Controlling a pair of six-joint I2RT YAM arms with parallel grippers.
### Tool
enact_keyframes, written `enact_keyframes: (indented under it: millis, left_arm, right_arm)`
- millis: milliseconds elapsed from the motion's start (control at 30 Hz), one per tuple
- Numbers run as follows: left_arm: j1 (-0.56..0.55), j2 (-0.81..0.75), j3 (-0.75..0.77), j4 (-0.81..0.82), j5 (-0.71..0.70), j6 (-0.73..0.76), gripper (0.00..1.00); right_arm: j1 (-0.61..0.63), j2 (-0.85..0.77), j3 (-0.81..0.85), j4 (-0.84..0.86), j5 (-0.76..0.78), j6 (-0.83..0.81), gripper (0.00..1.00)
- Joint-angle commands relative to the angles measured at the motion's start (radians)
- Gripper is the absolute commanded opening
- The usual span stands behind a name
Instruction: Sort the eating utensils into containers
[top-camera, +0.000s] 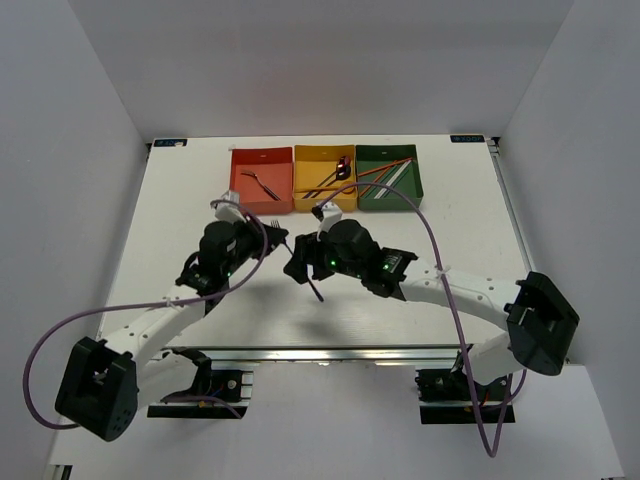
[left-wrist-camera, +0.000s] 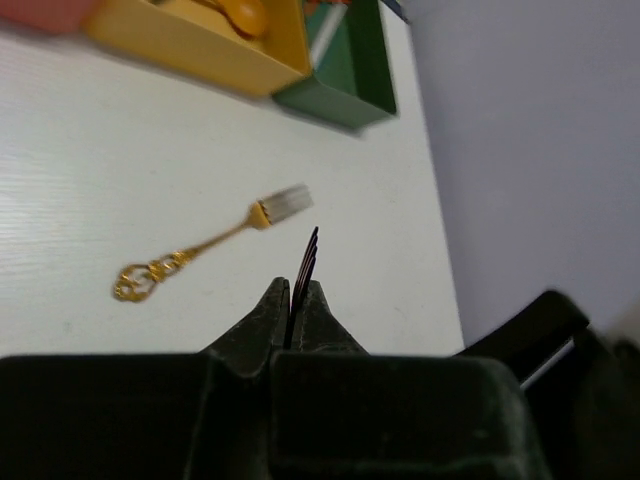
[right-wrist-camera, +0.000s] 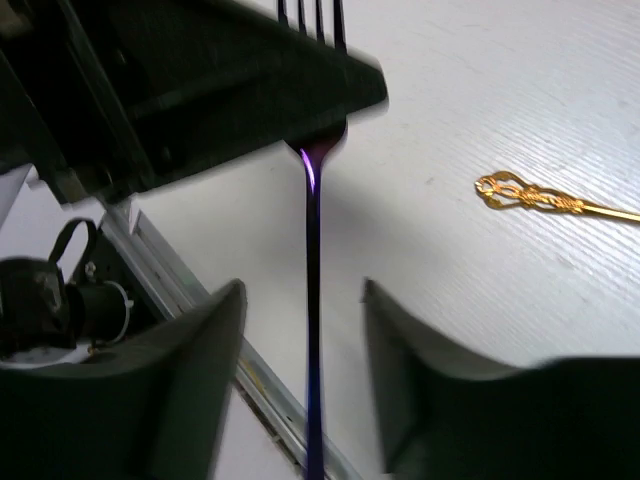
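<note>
Containers: three square open-top shallow boxes, in one row side by side at the far edge of the white table (top-camera: 180, 230).
Red-orange box (top-camera: 262, 208): leftmost; one thin dark utensil (top-camera: 262, 182) lying diagonally inside.
Yellow box (top-camera: 325, 206): middle; several thin dark and orange pieces crossing; orange spoon bowl (left-wrist-camera: 245, 15) among them; count unreadable.
Dark green box (top-camera: 390, 204): rightmost; long orange-red sticks (top-camera: 385, 169) and a pale piece; count unreadable.
Utensils outside the boxes: two forks.
Purple-iridescent metal fork (right-wrist-camera: 312, 330): off the table, held between the two arms, near the boxes.
Gold ornate-handled fork (left-wrist-camera: 210, 245): flat on the table, just beside the held fork, touched by nothing.
Left gripper (left-wrist-camera: 297, 290): fingers pinched together on the purple fork at its tine end.
Right gripper (right-wrist-camera: 302, 290): fingers apart, either side of the purple fork's handle, clear of it.
</note>
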Motion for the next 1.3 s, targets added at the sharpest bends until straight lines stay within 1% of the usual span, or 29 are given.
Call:
enact_keyframes:
  millis: [0,33,67,100,167,200,233,300,333,367,400,433,467,500,533,567,600,667,700,767,800,900,967,1000,1033,1067,1100,1167,1267]
  left_arm:
    - [0.003,0.035,0.203,-0.226,-0.254,0.061,0.00]
    - [0.006,0.079,0.256,-0.278,-0.313,0.105,0.00]
    - [0.011,0.102,0.305,-0.308,-0.365,0.125,0.00]
    - [0.018,0.127,0.393,-0.373,-0.454,0.141,0.00]
    - [0.069,0.231,0.484,-0.395,-0.474,0.188,0.00]
    - [0.090,0.275,0.588,-0.432,-0.484,0.207,0.00]
    - [0.134,0.376,0.648,-0.460,-0.514,0.225,0.00]
    - [0.168,0.476,0.753,-0.478,-0.523,0.260,0.00]
    - [0.191,0.527,0.853,-0.477,-0.534,0.305,0.00]
    - [0.202,0.618,0.905,-0.472,-0.533,0.328,0.00]
    - [0.211,0.666,0.958,-0.469,-0.522,0.351,0.00]
    - [0.228,0.709,1.068,-0.469,-0.510,0.398,0.00]
    - [0.234,0.792,1.122,-0.471,-0.481,0.417,0.00]
    - [0.239,0.834,1.178,-0.486,-0.478,0.435,0.00]
    - [0.245,0.874,1.281,-0.497,-0.468,0.467,0.00]
    - [0.245,0.909,1.328,-0.504,-0.455,0.481,0.00]
    - [0.247,0.976,1.369,-0.521,-0.448,0.492,0.00]
    - [0.251,1.036,1.472,-0.535,-0.433,0.520,0.00]
    - [0.251,1.087,1.501,-0.556,-0.430,0.520,0.01]
    - [0.256,1.128,1.564,-0.573,-0.413,0.523,0.03]
    - [0.256,1.144,1.569,-0.576,-0.412,0.521,0.04]
    - [0.258,1.175,1.562,-0.576,-0.418,0.512,0.12]
    - [0.258,1.182,1.549,-0.566,-0.413,0.501,0.24]
    - [0.258,1.182,1.533,-0.563,-0.407,0.498,0.32]
    - [0.258,1.176,1.528,-0.561,-0.410,0.485,0.55]
    - [0.258,1.170,1.525,-0.563,-0.404,0.478,0.68]
    - [0.258,1.162,1.520,-0.560,-0.398,0.472,0.77]
    - [0.258,1.129,1.525,-0.563,-0.378,0.457,0.90]
    - [0.258,1.071,1.569,-0.599,-0.372,0.442,0.95]
  right_arm:
    - [-0.003,-0.102,-0.015,-0.011,0.141,0.019,0.79]
    - [-0.014,-0.130,-0.032,-0.031,0.182,0.029,0.88]
    - [-0.020,-0.159,-0.049,-0.061,0.245,0.038,0.89]
    - [-0.035,-0.219,-0.084,-0.072,0.265,0.038,0.89]
    - [-0.051,-0.273,-0.118,-0.104,0.291,0.026,0.89]
    - [-0.057,-0.323,-0.132,-0.115,0.296,0.023,0.89]
    - [-0.071,-0.344,-0.154,-0.126,0.302,0.018,0.89]
    - [-0.078,-0.405,-0.169,-0.167,0.325,0.003,0.89]
    - [-0.081,-0.422,-0.178,-0.183,0.336,-0.005,0.89]
    - [-0.084,-0.457,-0.186,-0.193,0.348,-0.011,0.89]
    - [-0.085,-0.474,-0.192,-0.210,0.353,-0.025,0.89]
    - [-0.088,-0.489,-0.198,-0.219,0.359,-0.031,0.89]
    - [-0.089,-0.518,-0.204,-0.230,0.368,-0.037,0.89]
    - [-0.091,-0.532,-0.209,-0.242,0.376,-0.042,0.89]
    - [-0.091,-0.546,-0.210,-0.262,0.380,-0.042,0.89]
    - [-0.091,-0.577,-0.227,-0.266,0.382,-0.036,0.89]
    - [-0.091,-0.597,-0.241,-0.261,0.373,-0.030,0.89]
    - [-0.091,-0.646,-0.284,-0.233,0.350,-0.022,0.89]
    - [-0.091,-0.658,-0.292,-0.233,0.350,-0.019,0.89]
    - [-0.094,-0.675,-0.298,-0.256,0.362,-0.017,0.89]
    - [-0.092,-0.675,-0.298,-0.264,0.367,-0.019,0.89]
    - [-0.092,-0.667,-0.296,-0.275,0.376,-0.030,0.89]
    - [-0.094,-0.654,-0.293,-0.270,0.377,-0.036,0.89]
    - [-0.092,-0.648,-0.289,-0.270,0.377,-0.036,0.89]
    - [-0.092,-0.641,-0.286,-0.270,0.377,-0.037,0.89]
    - [-0.092,-0.628,-0.283,-0.269,0.377,-0.037,0.89]
    - [-0.092,-0.618,-0.280,-0.266,0.377,-0.039,0.89]
    - [-0.092,-0.588,-0.270,-0.264,0.377,-0.037,0.89]
    - [-0.092,-0.531,-0.255,-0.262,0.373,-0.037,0.89]
